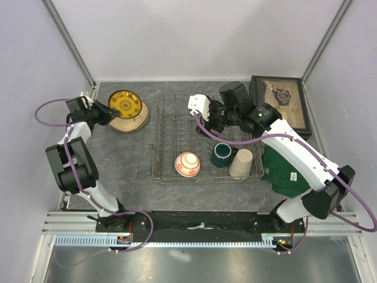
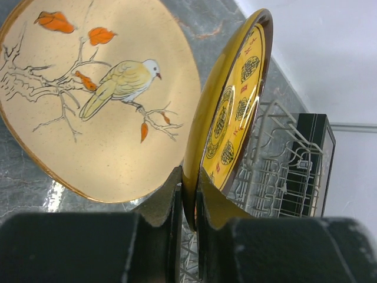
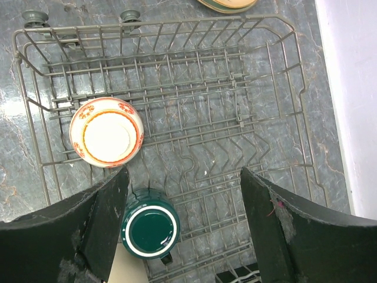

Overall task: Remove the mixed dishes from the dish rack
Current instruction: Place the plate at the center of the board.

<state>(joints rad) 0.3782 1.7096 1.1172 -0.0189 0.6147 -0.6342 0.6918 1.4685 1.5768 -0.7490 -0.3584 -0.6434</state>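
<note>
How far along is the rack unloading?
Done: pale bird-painted plate lies on the table, left of the grey wire dish rack. In hand: left gripper clamps the gold-brown patterned plate on edge over it. Remaining: small red-and-white bowl, dark green mug, tall beige tumbler in the rack; right gripper open above.

Far tines of the dish rack [image 1: 177, 127] stand free; bowl [image 1: 187, 164], mug [image 1: 222, 154], tumbler [image 1: 241, 164], perhaps touching, crowd its near edge

Dark glass-lidded box [image 1: 288, 103], green folded cloth [image 1: 287, 178]
</note>
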